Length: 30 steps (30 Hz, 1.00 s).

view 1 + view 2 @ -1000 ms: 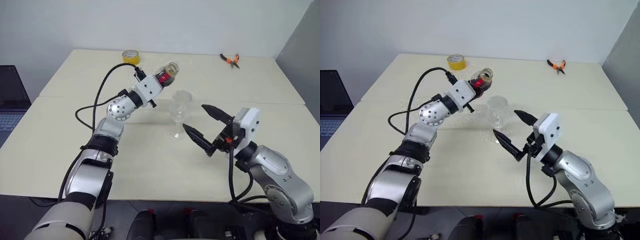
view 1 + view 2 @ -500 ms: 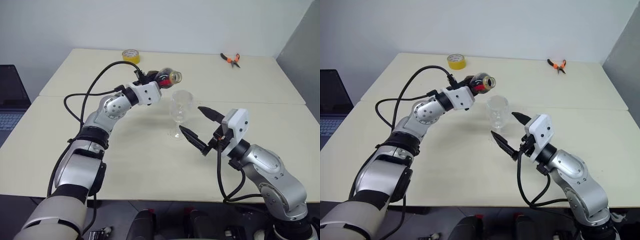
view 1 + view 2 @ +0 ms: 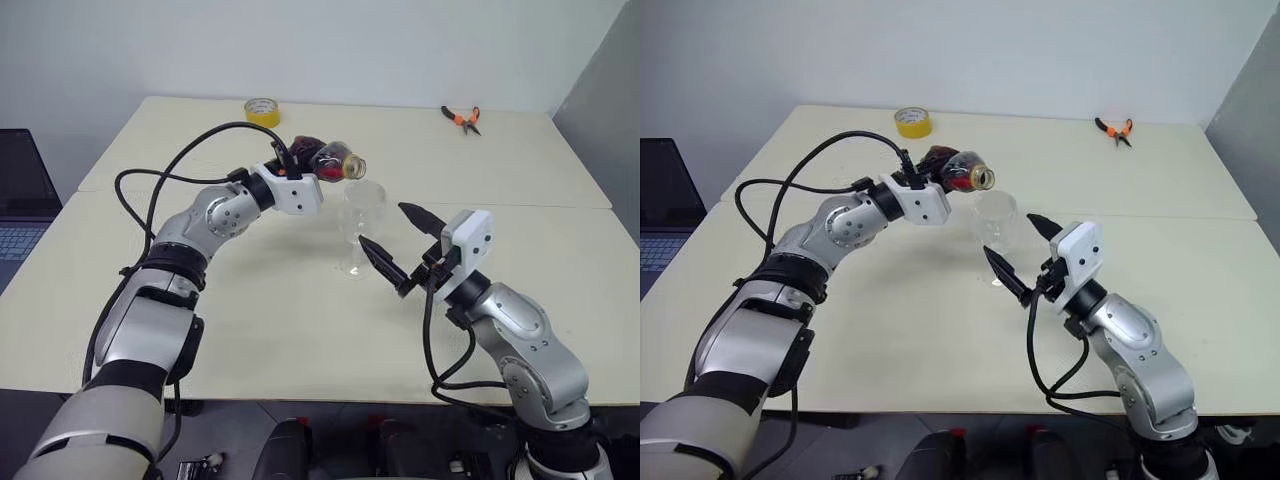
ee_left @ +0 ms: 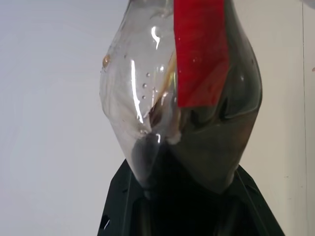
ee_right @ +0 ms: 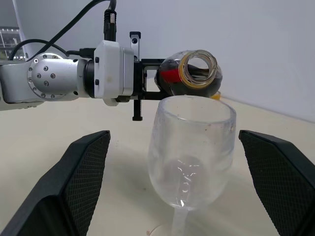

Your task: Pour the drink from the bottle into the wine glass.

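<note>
left pincer (image 3: pixel 300 163) clamped on bottle (image 3: pixel 328 159), near-level, mouth toward wine glass (image 3: pixel 359 222)

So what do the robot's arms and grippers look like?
Both arms are shiny silver metal with rounded joints and black bands between the sections. Each wrist ends in a boxy white block, with a black cable looping from it back along the arm. The right gripper has two pointed black fingers with a fine mesh-like texture on their inner faces, plus a small orange spot by the wrist. The left gripper is black too.
</note>
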### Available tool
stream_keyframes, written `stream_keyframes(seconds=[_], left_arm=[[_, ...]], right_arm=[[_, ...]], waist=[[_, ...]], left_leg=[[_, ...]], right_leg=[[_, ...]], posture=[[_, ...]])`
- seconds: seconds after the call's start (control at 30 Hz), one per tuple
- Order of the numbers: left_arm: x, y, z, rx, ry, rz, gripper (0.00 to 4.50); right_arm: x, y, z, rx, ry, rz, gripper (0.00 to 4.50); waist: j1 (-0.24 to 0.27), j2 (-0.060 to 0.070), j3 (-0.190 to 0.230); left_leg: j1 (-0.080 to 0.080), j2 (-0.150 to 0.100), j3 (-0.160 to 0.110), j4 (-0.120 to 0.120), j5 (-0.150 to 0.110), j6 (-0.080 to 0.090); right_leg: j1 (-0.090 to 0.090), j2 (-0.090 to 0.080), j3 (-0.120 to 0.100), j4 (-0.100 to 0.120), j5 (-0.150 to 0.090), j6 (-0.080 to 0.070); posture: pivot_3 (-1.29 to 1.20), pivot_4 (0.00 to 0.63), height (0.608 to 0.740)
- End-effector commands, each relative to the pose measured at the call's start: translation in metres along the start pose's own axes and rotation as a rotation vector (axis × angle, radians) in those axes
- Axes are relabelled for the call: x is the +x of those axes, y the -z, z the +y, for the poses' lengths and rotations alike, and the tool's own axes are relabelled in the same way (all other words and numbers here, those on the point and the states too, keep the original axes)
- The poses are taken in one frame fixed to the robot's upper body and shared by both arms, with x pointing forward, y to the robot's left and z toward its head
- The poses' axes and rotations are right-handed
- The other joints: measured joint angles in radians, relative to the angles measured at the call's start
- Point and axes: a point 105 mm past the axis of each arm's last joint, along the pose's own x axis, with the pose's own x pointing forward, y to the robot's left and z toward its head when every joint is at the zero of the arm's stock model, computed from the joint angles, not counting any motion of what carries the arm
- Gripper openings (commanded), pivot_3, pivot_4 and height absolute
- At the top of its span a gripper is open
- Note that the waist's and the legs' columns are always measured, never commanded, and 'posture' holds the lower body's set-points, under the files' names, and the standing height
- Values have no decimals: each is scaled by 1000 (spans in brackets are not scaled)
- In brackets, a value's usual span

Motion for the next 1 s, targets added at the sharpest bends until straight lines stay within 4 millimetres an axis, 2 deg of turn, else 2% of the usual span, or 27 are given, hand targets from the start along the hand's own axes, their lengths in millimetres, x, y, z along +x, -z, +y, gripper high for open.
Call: stream_keyframes(seconds=[0.03, 1.0], left_arm=[[5, -10, 26, 76, -65, -51, 743], [6, -10, 39, 248, -88, -63, 739]], right_arm=[[4, -14, 1, -32, 2, -63, 4500], [5, -9, 4, -29, -1, -42, 4500]], waist=[[0, 0, 0], [0, 0, 0]], left_leg=[[-1, 0, 0, 0, 0, 0], [-5, 0, 0, 2, 3, -4]], right_leg=[[-1, 0, 0, 1, 0, 0], [-6, 0, -1, 5, 0, 0]], posture=[[0, 150, 740], [0, 150, 740]])
